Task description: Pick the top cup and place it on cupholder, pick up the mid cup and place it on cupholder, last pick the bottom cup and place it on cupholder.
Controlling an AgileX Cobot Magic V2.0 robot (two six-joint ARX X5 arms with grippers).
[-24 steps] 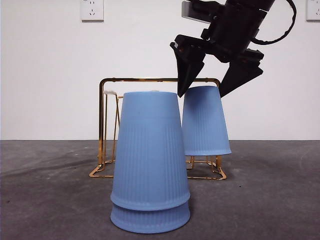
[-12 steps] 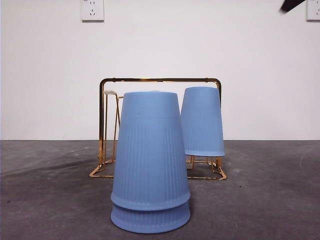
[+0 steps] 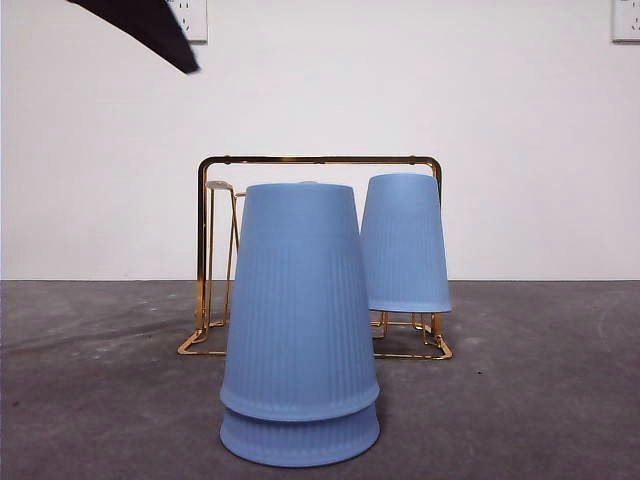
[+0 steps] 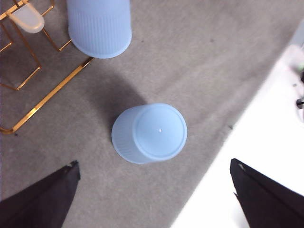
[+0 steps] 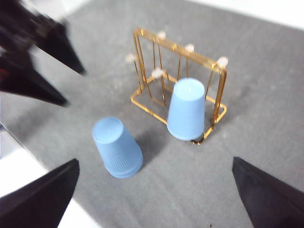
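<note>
Left end effector (image 4: 154,190) hangs high over the counter (image 4: 199,61), jaws spread wide, gripping nothing; the stacked cups (image 4: 149,133) sit below it, between the two jaws as its wrist view shows them. In the front view one black jaw tip shows at the top left corner, well above everything. The right wrist view catches it as a blurred dark shape (image 5: 33,57) off to the side of the cups, apart from them.

Right end effector (image 5: 154,199) is also up high, jaws spread wide, empty; its camera looks down on the whole scene from well away.

Counter is dark grey with a matte, slightly rough surface; a white edge strip (image 4: 266,142) runs along one side in the left wrist view.

Cupholder (image 3: 320,160) is gold wire with a rectangular base, an arched handle bar and upright pegs with pale tips; it stands on the counter behind the stack in the front view.

Stacked cups: two blue ribbed cups, upside down, one nested over the other, with the lower rim showing under the upper one in the front view (image 3: 300,330). They stand on the counter just in front of the cupholder, not touching it.

Single blue cup (image 3: 405,245) sits upside down at one end of the cupholder, rim lifted off the base wire. Peg inside it is hidden.

Remaining pegs (image 5: 159,72) are bare.
</note>
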